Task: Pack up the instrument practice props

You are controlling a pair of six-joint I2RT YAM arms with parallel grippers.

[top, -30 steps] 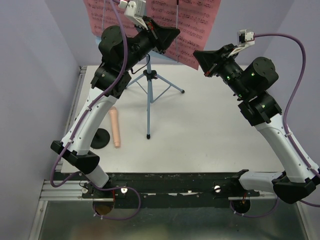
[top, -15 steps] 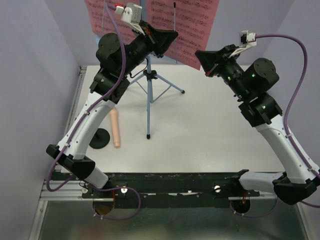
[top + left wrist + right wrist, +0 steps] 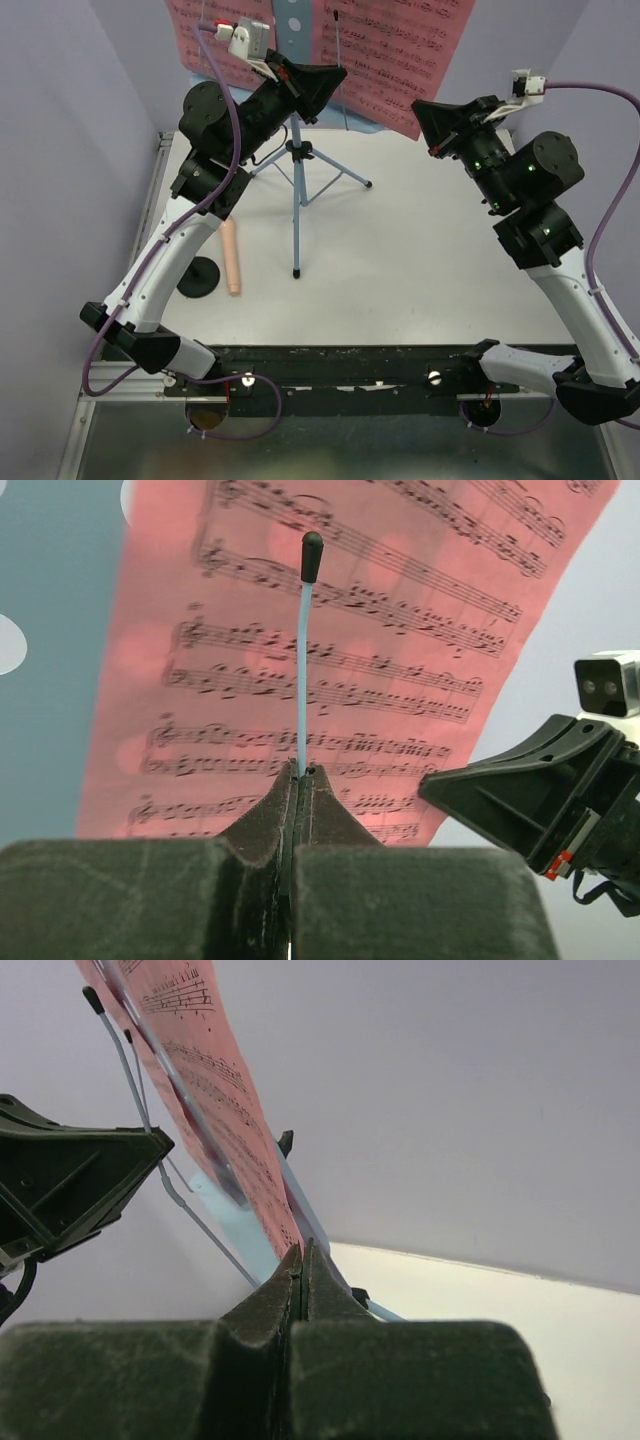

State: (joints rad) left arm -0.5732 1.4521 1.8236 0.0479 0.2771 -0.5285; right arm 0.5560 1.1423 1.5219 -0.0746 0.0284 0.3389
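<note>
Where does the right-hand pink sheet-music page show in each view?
Top external: right pink sheet-music page along the top edge, right of centre.
Left wrist: fills the middle.
Right wrist: steep strip, upper left.
Shared landmark: black-tipped retainer wire lying across it.

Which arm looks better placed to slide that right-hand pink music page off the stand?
Right. The right tool is closed on the lower edge of the pink page, while the left tool is pinching the thin blue retaining wire, apparently holding it clear.
</note>
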